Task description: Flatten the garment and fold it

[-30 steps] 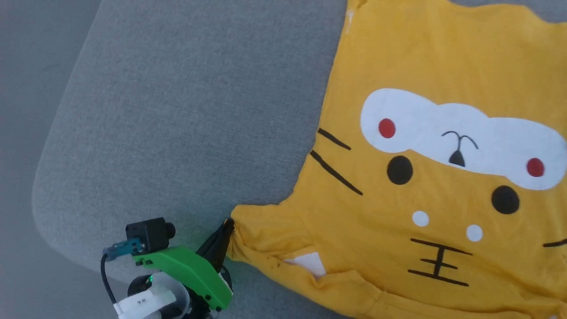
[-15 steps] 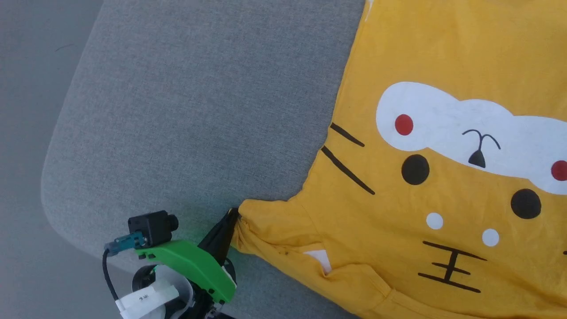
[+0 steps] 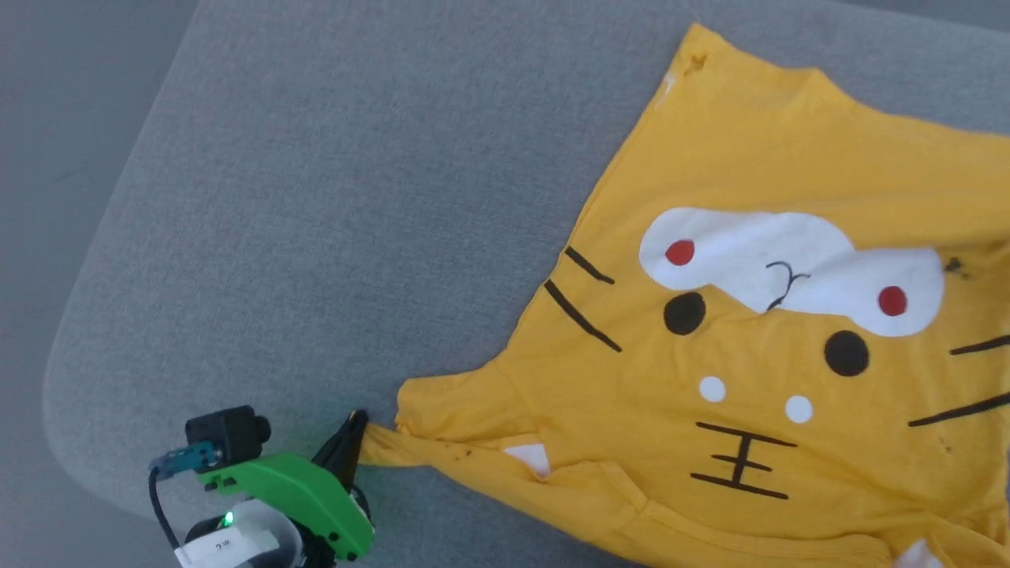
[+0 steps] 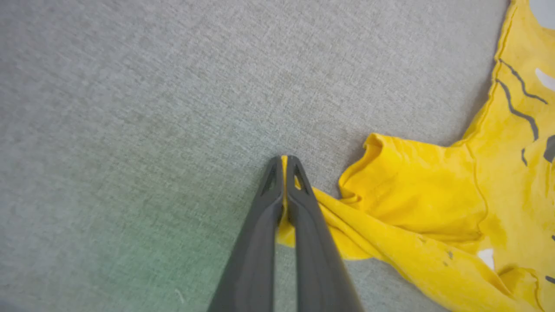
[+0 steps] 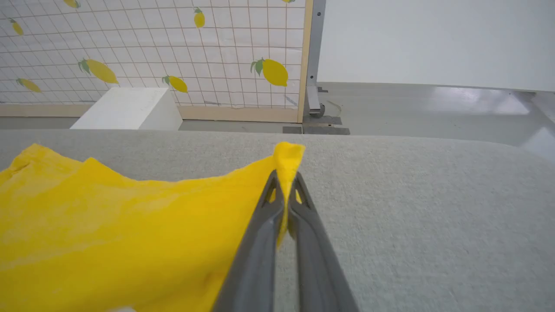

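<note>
- My left gripper (image 4: 285,162) is pinched tight on a drawn-out bit of the shirt (image 3: 757,158) beside its sleeve.
- My right gripper (image 5: 286,180) pinches another edge, with cloth poking past the tips.
- The shirt lies print-up and wrinkled on the grey cushion (image 3: 316,197).

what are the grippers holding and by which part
Both hold the bright yellow cotton T-shirt: the left gripper pinches an edge by its sleeve, the right gripper a raised edge whose part cannot be told.
</note>
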